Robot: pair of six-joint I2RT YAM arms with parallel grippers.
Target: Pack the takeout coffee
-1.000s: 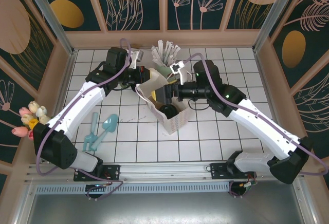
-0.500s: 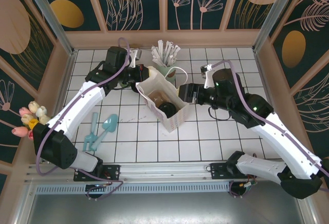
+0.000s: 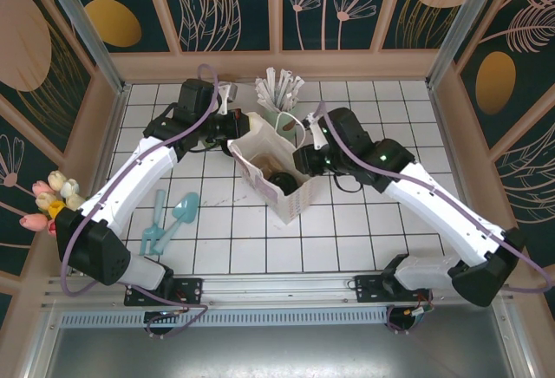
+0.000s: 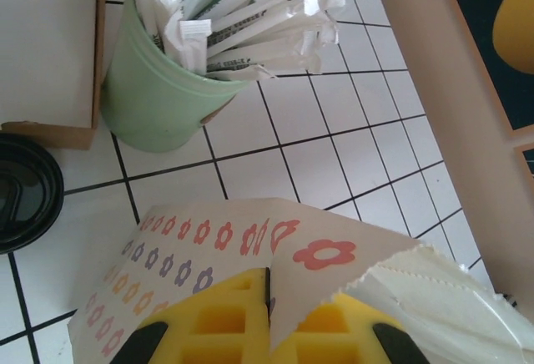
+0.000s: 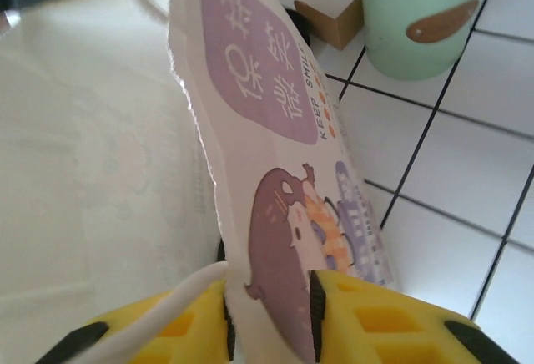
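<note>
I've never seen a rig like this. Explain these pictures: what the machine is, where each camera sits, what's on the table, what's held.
These are two white robot arms bolted at the near edge of a tiled table, each ending in a two-finger gripper. One picture looks down from above and behind them; the other two come from wrist cameras, hence the yellow fingers. The left gripper pinches one wall of a paper bag; the right gripper straddles the opposite wall, grip unclear. The takeout coffee sits inside the bag. Also there: a pale green cup of wrapped sticks and teal scoops.
</note>
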